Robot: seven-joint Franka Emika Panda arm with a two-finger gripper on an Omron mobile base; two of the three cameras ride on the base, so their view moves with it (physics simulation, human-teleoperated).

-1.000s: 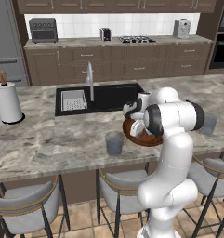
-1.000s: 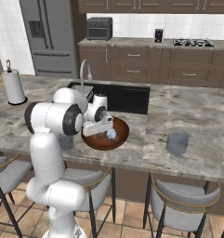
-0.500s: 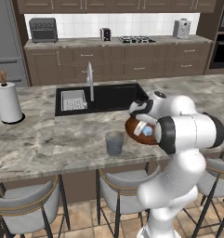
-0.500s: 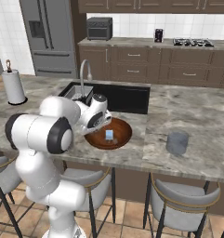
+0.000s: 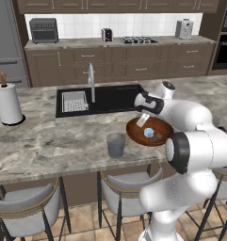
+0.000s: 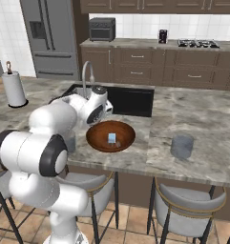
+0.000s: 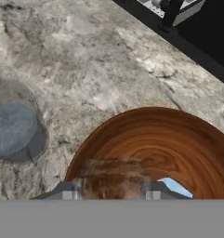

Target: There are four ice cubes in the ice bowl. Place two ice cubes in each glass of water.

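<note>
The ice bowl (image 5: 157, 136) is a wide brown wooden bowl on the marble counter, also seen in the right base view (image 6: 95, 136) and the hand view (image 7: 178, 144). One ice cube (image 5: 149, 133) lies in it. My gripper (image 5: 143, 121) hangs just above the bowl's left rim. In the hand view my gripper (image 7: 111, 189) is shut on a translucent ice cube (image 7: 111, 174). One glass of water (image 5: 116, 144) stands left of the bowl and shows at the left of the hand view (image 7: 13, 128). The other glass (image 6: 182, 146) stands on the bowl's opposite side.
A black sink (image 5: 115, 96) with a faucet (image 5: 91, 80) lies just behind the bowl. A paper-towel roll (image 5: 8, 103) stands far left on the counter. Stools (image 5: 25, 212) line the counter's near edge.
The arm's elbow has swung to the right in the left base view, uncovering the bowl. The hand stays over the bowl's left rim with the cube between its fingers.
</note>
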